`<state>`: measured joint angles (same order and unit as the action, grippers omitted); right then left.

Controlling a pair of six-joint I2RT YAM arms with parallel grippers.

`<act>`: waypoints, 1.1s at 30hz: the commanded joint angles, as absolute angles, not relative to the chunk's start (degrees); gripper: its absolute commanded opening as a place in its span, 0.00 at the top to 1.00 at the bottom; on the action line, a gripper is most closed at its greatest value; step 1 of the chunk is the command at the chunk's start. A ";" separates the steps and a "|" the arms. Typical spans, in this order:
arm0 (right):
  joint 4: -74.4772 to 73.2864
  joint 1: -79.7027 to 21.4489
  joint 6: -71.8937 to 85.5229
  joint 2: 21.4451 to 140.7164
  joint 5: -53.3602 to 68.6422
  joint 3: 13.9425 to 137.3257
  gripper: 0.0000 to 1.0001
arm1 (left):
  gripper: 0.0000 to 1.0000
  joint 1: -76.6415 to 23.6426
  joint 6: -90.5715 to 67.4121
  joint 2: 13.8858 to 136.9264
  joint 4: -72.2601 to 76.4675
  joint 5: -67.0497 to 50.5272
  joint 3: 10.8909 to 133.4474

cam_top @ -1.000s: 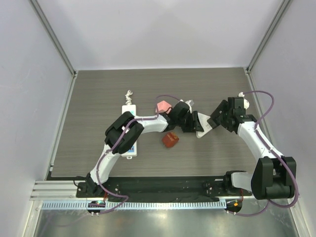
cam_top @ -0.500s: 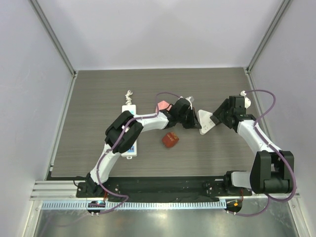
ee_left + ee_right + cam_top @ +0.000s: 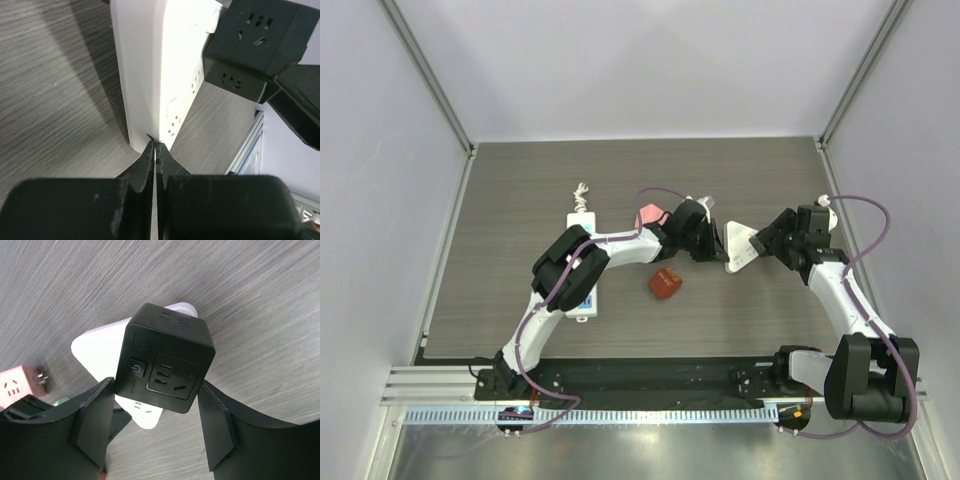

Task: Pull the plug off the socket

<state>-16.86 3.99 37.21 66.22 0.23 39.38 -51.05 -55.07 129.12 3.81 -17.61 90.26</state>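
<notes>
The plug is a black cube (image 3: 165, 365) with a power button, set against the face of the white socket strip (image 3: 100, 347). My right gripper (image 3: 157, 386) is shut on the plug, one finger on each side of it. From above, the plug (image 3: 765, 243) sits at the right end of the strip (image 3: 738, 245), and my right gripper (image 3: 775, 243) comes in from the right. My left gripper (image 3: 155, 147) is shut, its tips pressed at the near corner of the strip (image 3: 160, 75). From above it (image 3: 712, 242) meets the strip's left side. Whether the prongs are out is hidden.
A pink cube (image 3: 648, 216) lies behind the left wrist and a red-brown cube (image 3: 665, 284) in front of it. A second white power strip (image 3: 582, 296) with a coiled cord (image 3: 582, 192) lies under the left arm. Metal frame posts stand at the back corners.
Both grippers have closed: the left fully, the right onto the black cube. The right arm has shifted to the right, and the white strip has turned and moved slightly back.
</notes>
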 commanded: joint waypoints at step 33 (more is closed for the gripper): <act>-20.12 5.97 43.77 56.60 11.77 32.86 0.99 | 1.00 -50.80 -46.41 127.45 0.44 -9.16 87.81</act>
